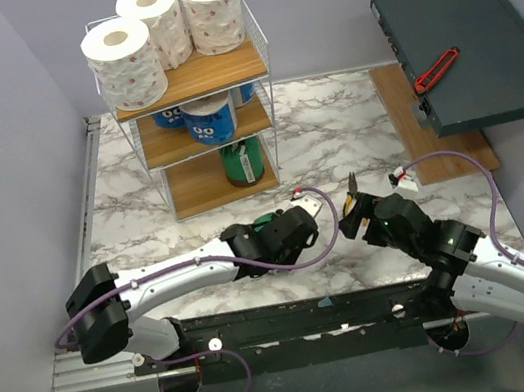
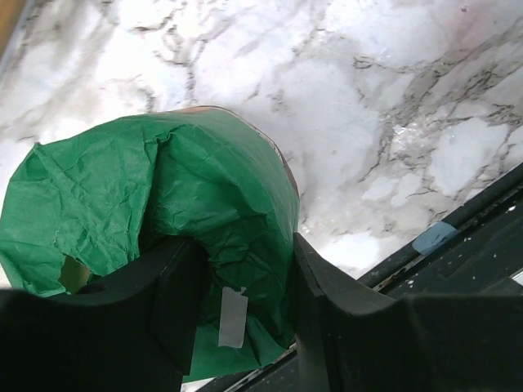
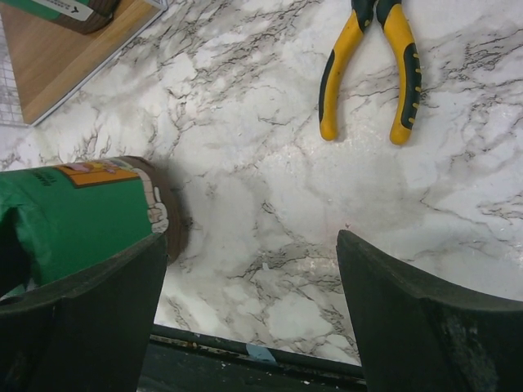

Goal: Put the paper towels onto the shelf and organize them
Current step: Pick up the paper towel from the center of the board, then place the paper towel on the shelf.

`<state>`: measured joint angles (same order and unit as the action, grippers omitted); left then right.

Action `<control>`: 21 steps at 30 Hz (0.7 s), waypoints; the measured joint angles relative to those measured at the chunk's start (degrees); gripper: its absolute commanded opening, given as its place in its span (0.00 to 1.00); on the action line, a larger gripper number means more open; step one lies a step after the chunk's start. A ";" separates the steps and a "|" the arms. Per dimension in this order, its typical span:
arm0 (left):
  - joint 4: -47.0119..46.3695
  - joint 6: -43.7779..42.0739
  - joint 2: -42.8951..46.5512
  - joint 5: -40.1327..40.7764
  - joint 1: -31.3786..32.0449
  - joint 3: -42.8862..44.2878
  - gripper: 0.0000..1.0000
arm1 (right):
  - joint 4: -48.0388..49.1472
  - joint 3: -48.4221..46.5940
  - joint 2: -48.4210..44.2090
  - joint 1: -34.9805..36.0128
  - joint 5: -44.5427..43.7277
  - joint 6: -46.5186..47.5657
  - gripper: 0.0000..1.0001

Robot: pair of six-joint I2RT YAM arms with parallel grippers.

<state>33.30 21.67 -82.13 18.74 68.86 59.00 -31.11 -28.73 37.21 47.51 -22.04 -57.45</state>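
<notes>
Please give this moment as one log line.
left gripper: shut on green roll | right gripper: open, empty | shelf: white rolls on top

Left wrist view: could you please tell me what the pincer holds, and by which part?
The left pincer grips the green-wrapped roll by its crumpled end.

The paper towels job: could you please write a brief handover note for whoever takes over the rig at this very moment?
Left end effector: shut on a green-wrapped roll, near the table's front edge.
Right end effector: open, empty, beside it.
Shelf: three white speckled rolls on top, blue-wrapped rolls in the middle, one green roll at the bottom.
Left to do: set the held roll on the shelf, probably on the bottom tier beside the other green one.
</notes>
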 measured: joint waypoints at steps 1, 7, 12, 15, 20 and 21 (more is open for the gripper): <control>0.66 0.04 0.70 0.59 0.00 0.00 0.40 | 0.09 0.00 0.02 0.00 0.00 0.02 0.87; 4.92 0.33 5.14 6.10 -0.98 0.00 0.41 | 0.70 0.00 0.66 0.00 0.02 0.33 0.87; 6.80 -0.50 5.38 8.02 -5.05 0.13 0.42 | 1.42 0.00 1.51 0.00 0.07 0.55 0.87; 7.21 -1.18 5.57 8.28 -9.77 0.17 0.43 | 1.51 0.00 1.27 0.00 0.07 0.55 0.87; 6.43 -2.43 8.59 7.69 -17.53 0.17 0.43 | 2.14 0.02 0.66 0.00 0.35 0.55 0.87; 6.08 -2.67 9.14 7.52 -18.71 0.22 0.43 | 2.36 0.02 0.66 0.00 0.48 0.57 0.87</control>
<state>39.38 19.00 -72.99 26.26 50.15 59.22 -28.75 -28.71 37.87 47.51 -21.56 -56.88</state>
